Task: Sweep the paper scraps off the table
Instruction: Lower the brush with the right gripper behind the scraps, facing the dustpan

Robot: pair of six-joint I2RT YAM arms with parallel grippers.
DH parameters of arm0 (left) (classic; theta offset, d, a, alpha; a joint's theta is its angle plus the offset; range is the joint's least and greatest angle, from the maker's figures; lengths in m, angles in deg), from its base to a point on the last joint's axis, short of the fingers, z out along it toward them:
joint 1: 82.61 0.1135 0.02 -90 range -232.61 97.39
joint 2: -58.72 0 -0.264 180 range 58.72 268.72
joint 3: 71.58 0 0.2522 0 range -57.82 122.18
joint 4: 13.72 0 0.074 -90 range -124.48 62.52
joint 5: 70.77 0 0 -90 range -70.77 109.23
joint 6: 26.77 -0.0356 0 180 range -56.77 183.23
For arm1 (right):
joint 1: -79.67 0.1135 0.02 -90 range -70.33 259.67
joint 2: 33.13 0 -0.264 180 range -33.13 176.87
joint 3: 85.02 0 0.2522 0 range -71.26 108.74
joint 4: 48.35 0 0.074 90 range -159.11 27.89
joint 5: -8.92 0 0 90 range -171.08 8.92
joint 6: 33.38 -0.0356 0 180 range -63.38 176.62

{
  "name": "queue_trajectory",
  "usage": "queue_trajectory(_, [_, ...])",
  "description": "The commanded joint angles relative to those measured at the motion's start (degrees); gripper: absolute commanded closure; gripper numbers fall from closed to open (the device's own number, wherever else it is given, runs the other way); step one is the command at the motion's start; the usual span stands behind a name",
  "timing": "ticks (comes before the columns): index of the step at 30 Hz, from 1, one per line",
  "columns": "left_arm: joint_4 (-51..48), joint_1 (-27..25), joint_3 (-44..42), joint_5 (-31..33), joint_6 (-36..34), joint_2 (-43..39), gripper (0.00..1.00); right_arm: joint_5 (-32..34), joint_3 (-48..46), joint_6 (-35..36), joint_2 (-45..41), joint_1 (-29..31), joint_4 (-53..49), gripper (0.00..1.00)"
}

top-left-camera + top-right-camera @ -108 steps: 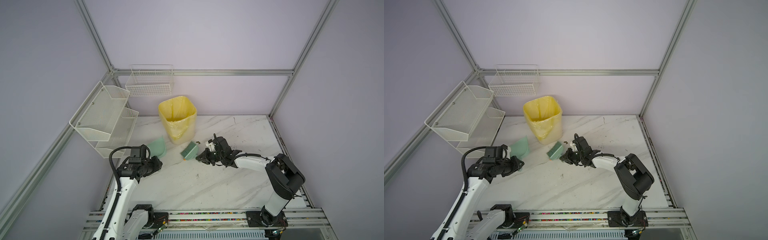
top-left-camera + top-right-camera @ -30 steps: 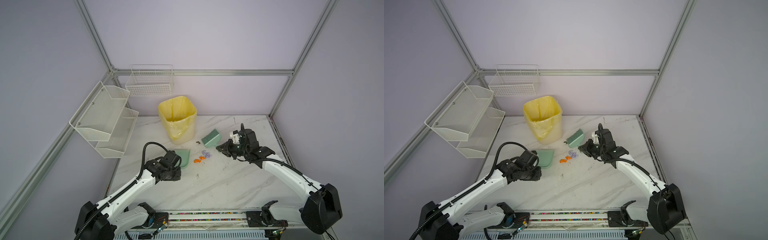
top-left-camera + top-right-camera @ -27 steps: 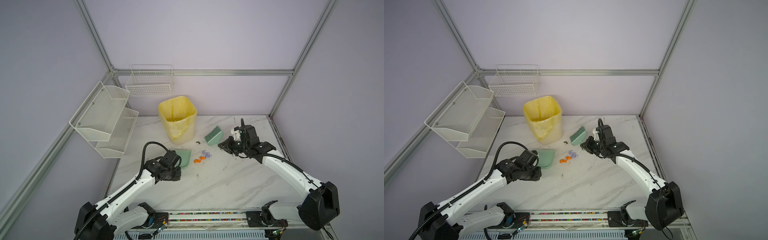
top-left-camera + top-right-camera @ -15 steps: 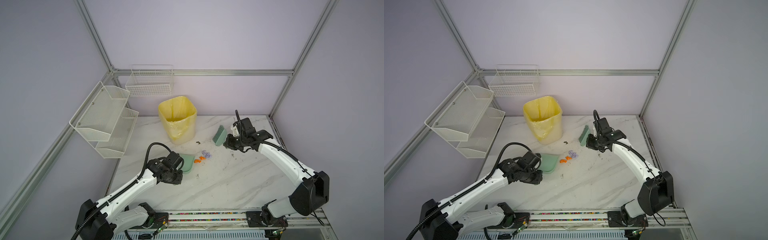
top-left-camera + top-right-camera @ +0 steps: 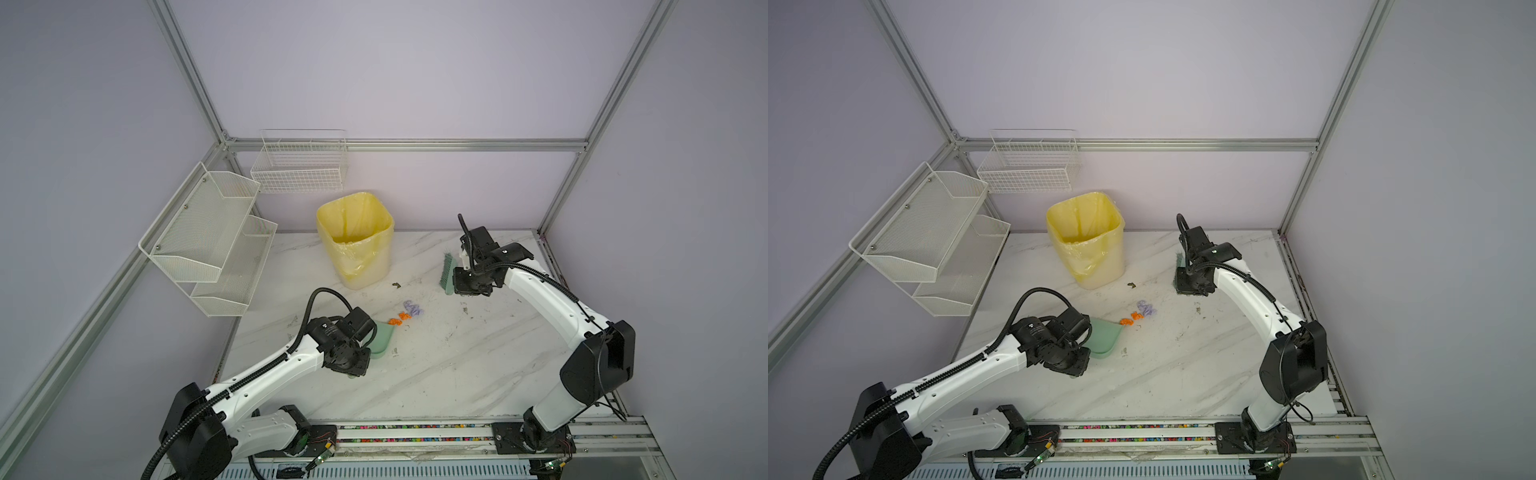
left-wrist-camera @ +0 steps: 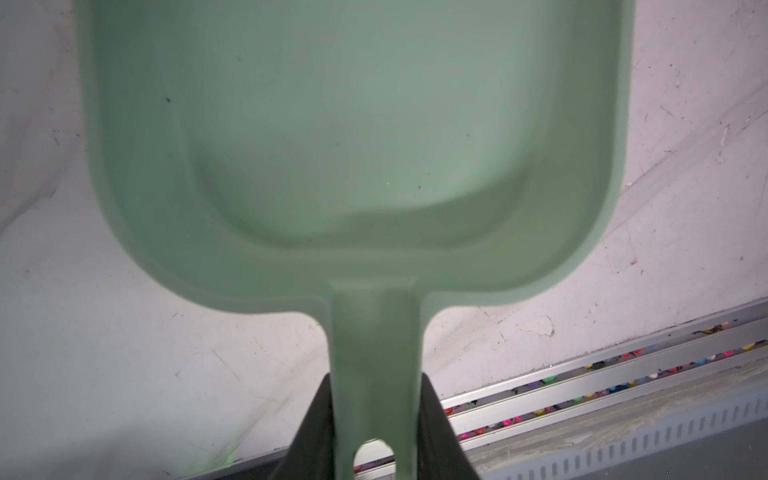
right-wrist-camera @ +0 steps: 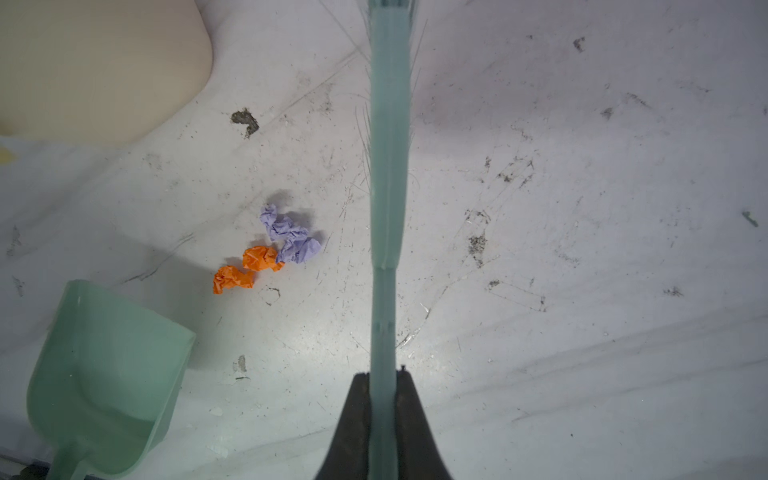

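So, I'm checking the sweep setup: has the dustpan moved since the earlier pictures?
Yes. The dustpan has come forward and right, from beside the bin to in front of it, close to the scraps.

The dustpan (image 6: 357, 137) is cut off by the left wrist view's edge. In a top view the brush (image 5: 1179, 261) is mostly hidden behind the right arm — the paper scraps (image 5: 1146, 308) are large enough to be counted.
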Motion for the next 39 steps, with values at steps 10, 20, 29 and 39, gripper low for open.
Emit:
queue_trajectory(10, [1.4, -1.52, 5.0, -1.65, -0.67, 2.55, 0.86, 10.69, 10.35, 3.82, 8.08, 3.31, -8.95, 1.0])
queue_trajectory(20, [1.47, -2.37, 6.44, 0.57, -2.33, 7.74, 0.86, 19.01, 23.88, 4.86, 20.71, 10.1, -17.06, 1.0])
queue_trajectory(29, [1.9, -2.41, 10.08, 1.76, -4.53, 12.51, 0.86, 19.05, 26.33, 5.34, 25.74, 13.4, -18.82, 1.0])
queue_trajectory(39, [4.34, -2.4, 10.98, 0.48, -5.55, 17.79, 0.87, 13.92, 21.64, 7.66, 24.67, 14.63, -15.07, 1.0])
